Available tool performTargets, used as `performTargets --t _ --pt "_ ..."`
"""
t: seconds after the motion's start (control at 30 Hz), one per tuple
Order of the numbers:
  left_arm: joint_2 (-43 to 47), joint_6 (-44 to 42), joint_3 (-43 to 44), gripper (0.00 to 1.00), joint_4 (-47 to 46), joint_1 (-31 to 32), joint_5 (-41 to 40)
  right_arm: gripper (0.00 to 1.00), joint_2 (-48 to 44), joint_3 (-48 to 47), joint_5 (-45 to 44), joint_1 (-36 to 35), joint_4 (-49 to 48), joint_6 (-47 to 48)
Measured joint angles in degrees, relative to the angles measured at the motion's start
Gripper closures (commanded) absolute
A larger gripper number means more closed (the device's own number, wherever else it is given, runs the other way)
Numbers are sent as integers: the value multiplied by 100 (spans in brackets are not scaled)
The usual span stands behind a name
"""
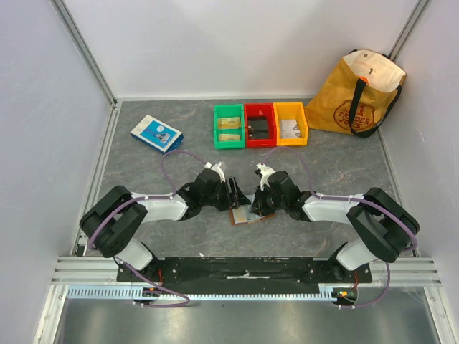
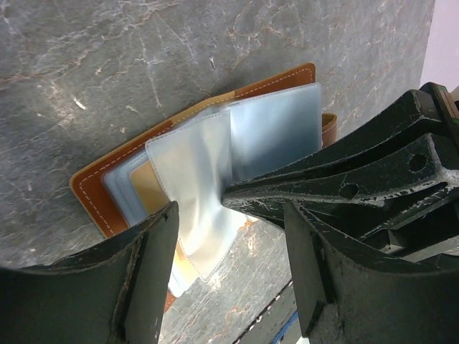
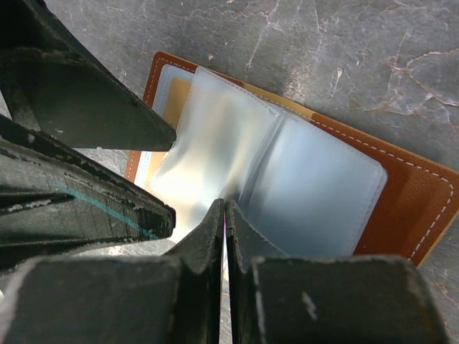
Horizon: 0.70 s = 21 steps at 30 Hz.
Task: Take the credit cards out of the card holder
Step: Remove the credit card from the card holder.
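Observation:
The brown leather card holder [image 1: 244, 215] lies open on the table between my two grippers. Its clear blue-grey sleeves fan upward in the left wrist view [image 2: 276, 129] and the right wrist view [image 3: 315, 193]. A tan-gold credit card [image 2: 149, 188] sits inside a sleeve and also shows in the right wrist view [image 3: 176, 100]. My right gripper [image 3: 226, 209] is shut on the edge of one sleeve, holding it raised. My left gripper [image 2: 231, 240] is open and empty, its jaws straddling the lifted sleeve just above the holder's near edge. In the top view the left gripper [image 1: 239, 195] and right gripper [image 1: 256, 202] nearly touch.
A blue-and-white flat box [image 1: 156, 132] lies at the back left. Green [image 1: 229, 126], red [image 1: 259, 125] and yellow [image 1: 290, 123] bins stand in a row at the back. A yellow tote bag [image 1: 362, 93] leans in the back right corner.

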State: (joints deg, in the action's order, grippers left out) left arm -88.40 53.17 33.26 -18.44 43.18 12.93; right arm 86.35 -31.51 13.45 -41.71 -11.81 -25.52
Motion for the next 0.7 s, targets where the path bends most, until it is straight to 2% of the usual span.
performTargets --t 0.17,0.27,0.47,0.7 --pt "-85 98 24 32 -87 46 105 86 -4 46 9 0 -87 0" --pt "-122 164 24 32 -149 68 127 68 -17 92 57 9 -170 -15" --pt "-151 273 24 32 -199 79 295 47 -417 385 -76 87 -273 -46" --pt "-166 339 22 32 -286 122 450 37 -868 684 -323 101 -280 9"
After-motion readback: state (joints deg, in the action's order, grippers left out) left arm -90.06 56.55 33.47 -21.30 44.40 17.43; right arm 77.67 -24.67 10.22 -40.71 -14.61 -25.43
